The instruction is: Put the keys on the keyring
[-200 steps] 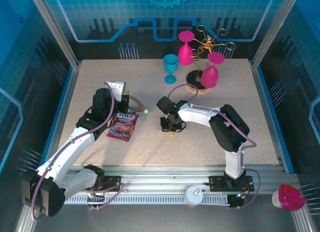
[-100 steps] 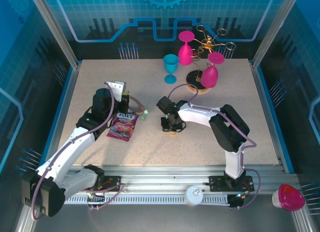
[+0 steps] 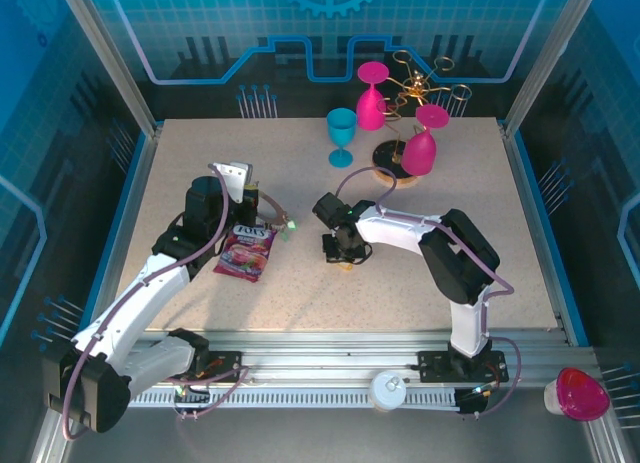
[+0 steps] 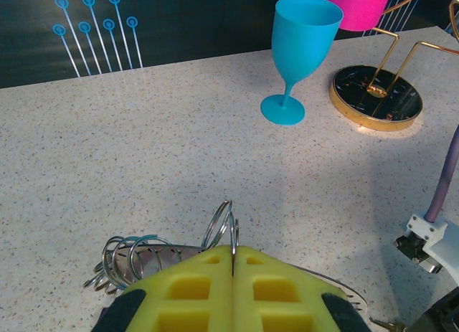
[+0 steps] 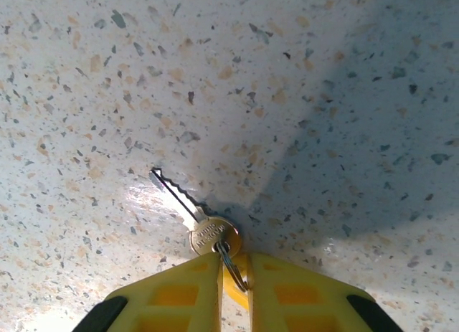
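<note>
My left gripper (image 4: 233, 254) is shut, its yellow pads pinching one wire loop (image 4: 224, 226) of the keyring (image 4: 163, 254), a flat grey ring with more loops bunched at its left. From above, the left gripper (image 3: 266, 214) holds the keyring (image 3: 277, 215) well over the table, a green tag (image 3: 291, 224) at its rim. A small metal key (image 5: 188, 206) lies flat on the table. Its split ring and yellow tag (image 5: 235, 280) sit between the pads of my right gripper (image 5: 235, 266), which is closing on them. The right gripper (image 3: 344, 259) points down at mid-table.
A purple snack packet (image 3: 246, 251) lies under the left arm. A blue goblet (image 3: 341, 135) stands at the back, next to a gold rack (image 3: 412, 88) on a round base (image 4: 376, 97) with pink glasses hung on it. The right arm's purple cable (image 4: 443, 178) is at right.
</note>
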